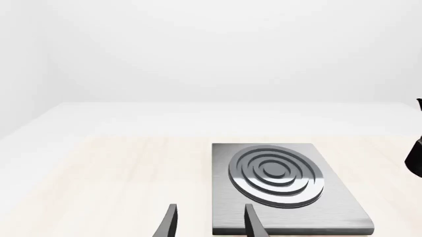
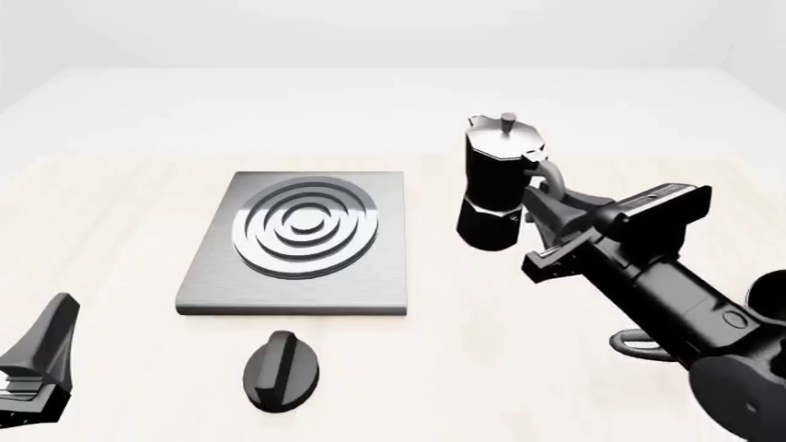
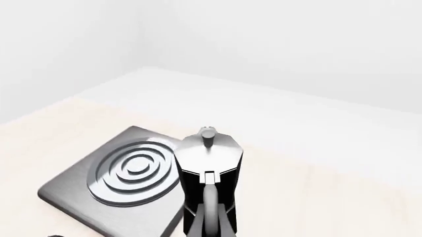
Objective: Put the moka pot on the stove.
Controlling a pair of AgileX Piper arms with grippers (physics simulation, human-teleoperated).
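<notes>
The moka pot (image 2: 495,189) is black and faceted with a silver lid and knob, and stands upright to the right of the stove (image 2: 301,241). My right gripper (image 2: 548,204) is shut on the pot's curved handle from the right side. In the right wrist view the pot (image 3: 209,165) fills the middle, with the stove (image 3: 125,175) beside it. I cannot tell whether the pot's base touches the table. My left gripper (image 2: 40,364) is open and empty at the near left; its fingers (image 1: 171,222) point toward the stove (image 1: 280,182).
A black oval knob (image 2: 282,368) lies on the table just in front of the stove. A dark shape (image 1: 415,155) shows at the edge of the left wrist view. The pale wooden table (image 2: 110,212) extends left of the stove.
</notes>
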